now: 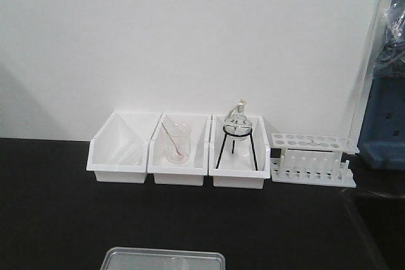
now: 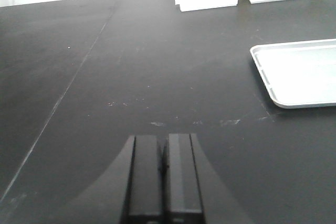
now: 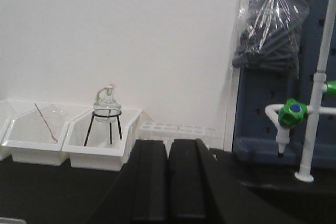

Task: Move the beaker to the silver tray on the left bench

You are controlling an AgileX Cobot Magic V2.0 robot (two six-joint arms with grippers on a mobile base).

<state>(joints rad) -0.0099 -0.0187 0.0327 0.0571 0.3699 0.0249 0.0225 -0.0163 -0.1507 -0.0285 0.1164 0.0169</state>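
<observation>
Silver tray [image 2: 299,74] lies bare; both hands [image 2: 167,174] [image 3: 168,182] closed, empty.

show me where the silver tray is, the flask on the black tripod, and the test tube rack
silver tray [image 2: 299,74]: left wrist view, on its flat bare bottom.
flask on the black tripod [image 1: 238,122]: front-facing view, on its round glass body.
test tube rack [image 1: 312,142]: front-facing view, on its holed top plate.
</observation>
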